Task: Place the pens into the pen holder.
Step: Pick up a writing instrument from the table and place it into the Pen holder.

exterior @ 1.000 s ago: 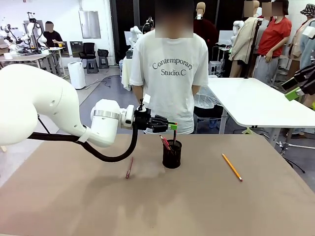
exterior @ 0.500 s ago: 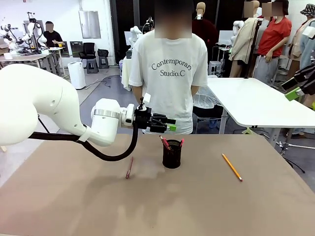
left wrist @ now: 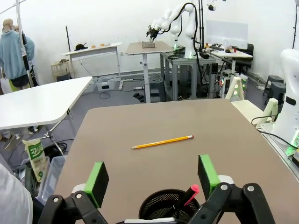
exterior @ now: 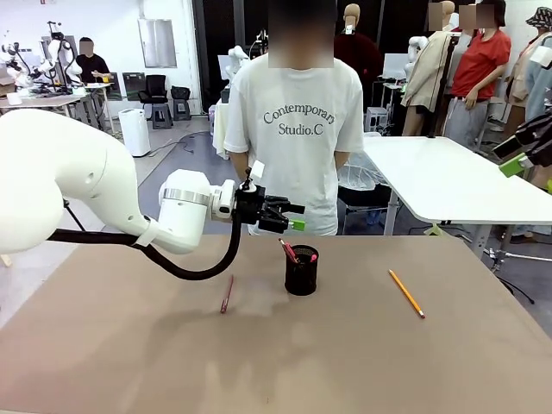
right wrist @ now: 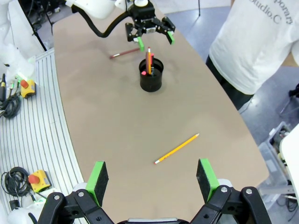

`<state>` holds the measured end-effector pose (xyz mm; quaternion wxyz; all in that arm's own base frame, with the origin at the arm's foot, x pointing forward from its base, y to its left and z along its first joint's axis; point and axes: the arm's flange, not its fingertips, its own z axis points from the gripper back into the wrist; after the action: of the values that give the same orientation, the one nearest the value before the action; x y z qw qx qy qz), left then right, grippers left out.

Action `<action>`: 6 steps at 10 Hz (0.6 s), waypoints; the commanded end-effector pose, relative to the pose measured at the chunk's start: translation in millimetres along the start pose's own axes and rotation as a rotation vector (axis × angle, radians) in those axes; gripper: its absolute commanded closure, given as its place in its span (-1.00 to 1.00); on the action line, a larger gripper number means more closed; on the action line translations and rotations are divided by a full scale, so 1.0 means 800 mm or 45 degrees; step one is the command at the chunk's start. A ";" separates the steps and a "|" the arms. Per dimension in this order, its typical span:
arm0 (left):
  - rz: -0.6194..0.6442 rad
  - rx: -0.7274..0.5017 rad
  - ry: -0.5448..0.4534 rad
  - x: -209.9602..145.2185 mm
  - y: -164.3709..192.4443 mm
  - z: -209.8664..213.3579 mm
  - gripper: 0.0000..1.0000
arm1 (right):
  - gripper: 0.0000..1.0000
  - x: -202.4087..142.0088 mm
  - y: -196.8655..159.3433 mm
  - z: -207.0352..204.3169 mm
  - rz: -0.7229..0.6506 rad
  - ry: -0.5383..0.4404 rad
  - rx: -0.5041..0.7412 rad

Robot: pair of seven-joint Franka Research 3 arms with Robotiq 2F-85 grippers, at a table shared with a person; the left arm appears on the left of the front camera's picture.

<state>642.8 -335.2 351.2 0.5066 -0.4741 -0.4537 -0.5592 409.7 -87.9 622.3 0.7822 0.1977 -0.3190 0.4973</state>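
Holding the left gripper (exterior: pixel 297 216) wide open and empty, fingers pointing right, up off the table (exterior: pixel 362 362), just left of the holder (exterior: pixel 301 276) and above its rim. Looking along that gripper from the wrist and seeing the holder's mouth low between the two green pads (left wrist: pixel 96 181), with nothing touching them. Finding in the holder a red-tipped black pen (left wrist: pixel 189 196) leaning on the rim, and beside it another reddish pen (exterior: pixel 287 250). Seeing a reddish-brown pen (exterior: pixel 226 294) lying flat on the table, left of the holder and a little nearer, and a yellow pencil (exterior: pixel 406 293) lying well apart to the right. Holding the right gripper (right wrist: pixel 152 179) spread wide too, gripping nothing, high above the table's right end, with the pencil below it
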 end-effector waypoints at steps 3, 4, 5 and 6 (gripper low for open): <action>0.147 0.068 0.264 0.057 -0.055 0.042 -1.00 | -1.00 0.001 0.000 0.001 0.010 -0.022 0.008; 0.158 0.138 0.358 0.069 -0.071 0.049 -1.00 | -1.00 0.001 0.000 0.001 0.010 -0.022 0.008; 0.150 0.197 0.427 0.084 -0.088 0.056 -1.00 | -1.00 0.001 0.000 0.001 0.010 -0.022 0.008; 0.139 0.278 0.447 0.099 -0.102 0.063 -1.00 | -1.00 0.001 0.000 0.001 0.010 -0.022 0.008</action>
<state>582.8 -292.1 427.7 0.6328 -0.3591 -0.3993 -0.5579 409.8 -87.9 622.0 0.7823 0.1978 -0.3187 0.4972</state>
